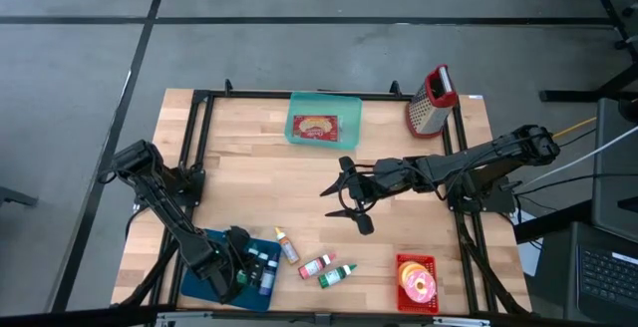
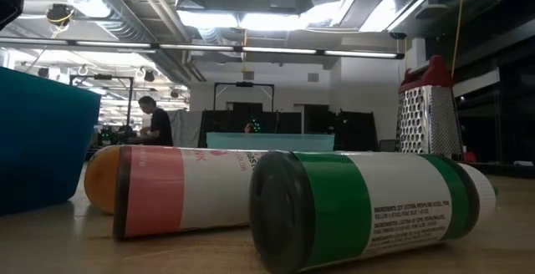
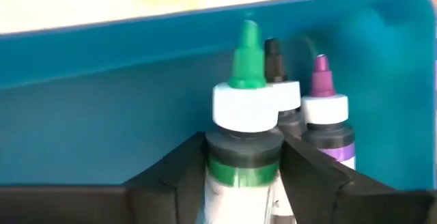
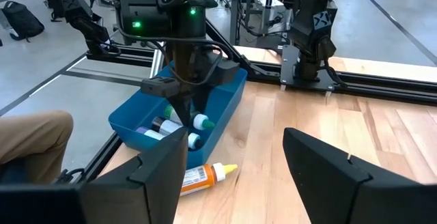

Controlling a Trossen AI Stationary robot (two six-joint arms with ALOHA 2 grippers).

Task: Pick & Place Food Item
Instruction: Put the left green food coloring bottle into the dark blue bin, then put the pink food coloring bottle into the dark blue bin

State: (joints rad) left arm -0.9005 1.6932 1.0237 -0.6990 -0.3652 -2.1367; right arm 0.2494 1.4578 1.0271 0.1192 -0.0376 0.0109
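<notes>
Small food-colouring bottles are the task's things. A green-tipped bottle (image 3: 247,80) lies on its side in the blue bin (image 1: 199,285) at the table's near left, beside a purple-tipped bottle (image 3: 326,108) and a black-tipped one (image 3: 273,50). My left gripper (image 3: 244,162) points down into the bin, open, one finger on each side of the green-tipped bottle. An orange bottle (image 1: 287,245), a pink-labelled bottle (image 1: 316,265) and a green-labelled bottle (image 1: 337,275) lie on their sides on the table beside the bin. My right gripper (image 1: 344,199) hangs open above mid-table, holding nothing. My left gripper comes from above, its fingers (image 3: 184,176) standing close on either side of the green-tipped bottle's dark collar (image 3: 243,147). I cannot tell whether they touch it. The bottle lies on its side in the bin among the other bottles.
A teal tray (image 1: 349,108) with a packaged food item sits at the far middle, a metal grater (image 1: 431,100) at the far right. A red basket (image 1: 399,263) with a doughnut sits at the near right. A person stands in the room beyond the table.
</notes>
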